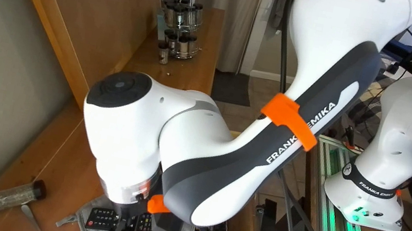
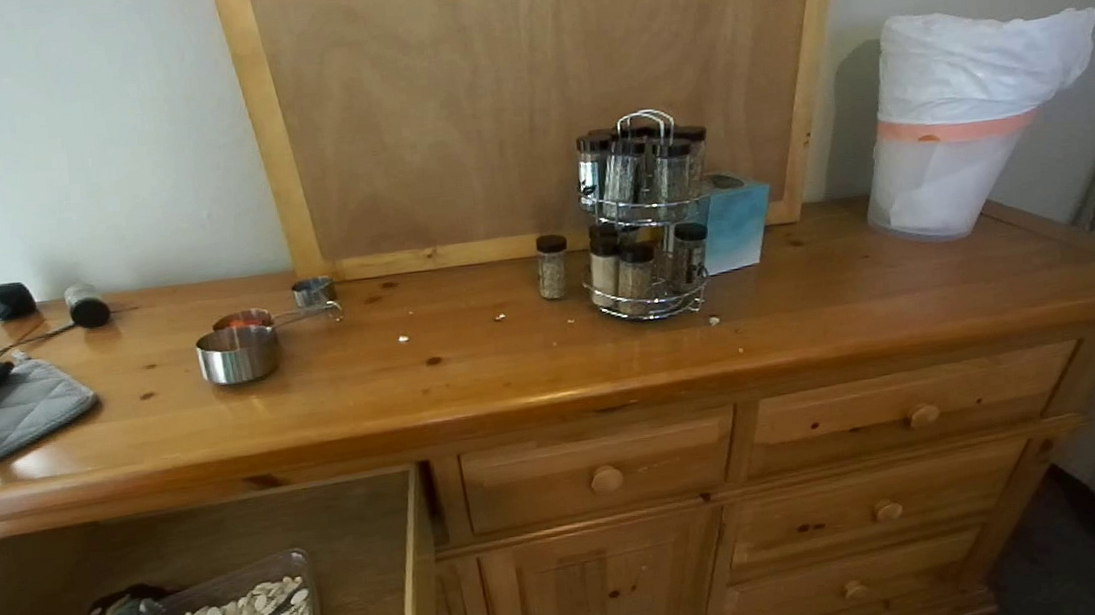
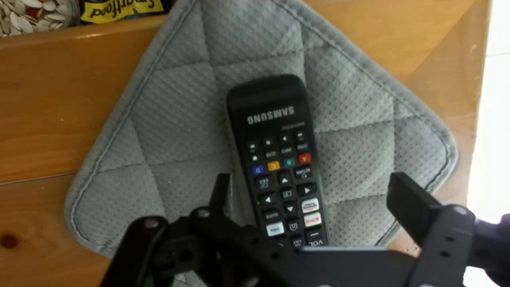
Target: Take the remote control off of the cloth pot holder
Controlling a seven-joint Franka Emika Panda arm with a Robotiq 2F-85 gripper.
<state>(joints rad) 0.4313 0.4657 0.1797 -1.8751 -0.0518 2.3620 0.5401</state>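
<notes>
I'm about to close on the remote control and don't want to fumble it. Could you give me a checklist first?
1. Remote control on the cloth pot holder: ok, face up.
2. Hand open: ok, its fingers stand apart.
3. Remote control within the opening: ok, the wrist view shows it between the fingers.
4. Remote control centred there: not ok, it shows nearer the finger at picture left.
5. Fingers low enough to grip: cannot tell, their height is unclear.
6. Nearby drawer shut: not ok, it is open, and a slip might land inside.
</notes>
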